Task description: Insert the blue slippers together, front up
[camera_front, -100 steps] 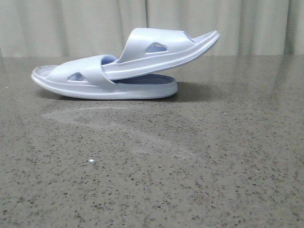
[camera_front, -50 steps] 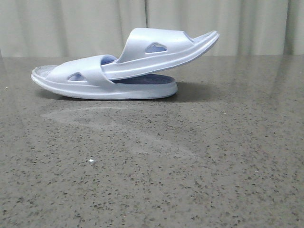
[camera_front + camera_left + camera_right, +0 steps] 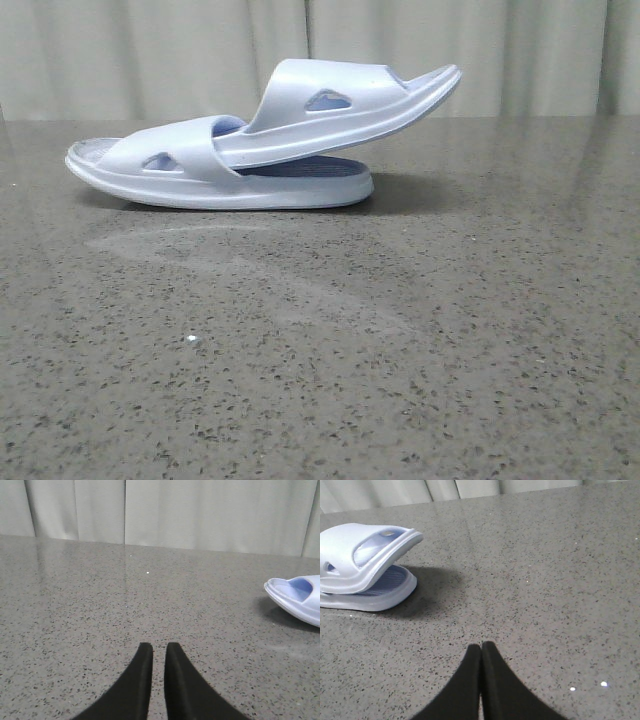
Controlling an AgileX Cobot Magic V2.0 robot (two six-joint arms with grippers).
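The pale lavender-blue foam slippers (image 3: 265,135) are lying nested on the speckled grey bench (image 3: 400,330), well apart from the nearly closed left tool (image 3: 154,652) and the closed right tool (image 3: 481,652), both holding nothing.

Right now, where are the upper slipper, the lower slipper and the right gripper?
upper slipper (image 3: 330,100), front view, on its strap beside the triangular cutout.
lower slipper (image 3: 160,162), front view, on its strap near the cutout.
right gripper (image 3: 481,650), right wrist view, between its fingertips.
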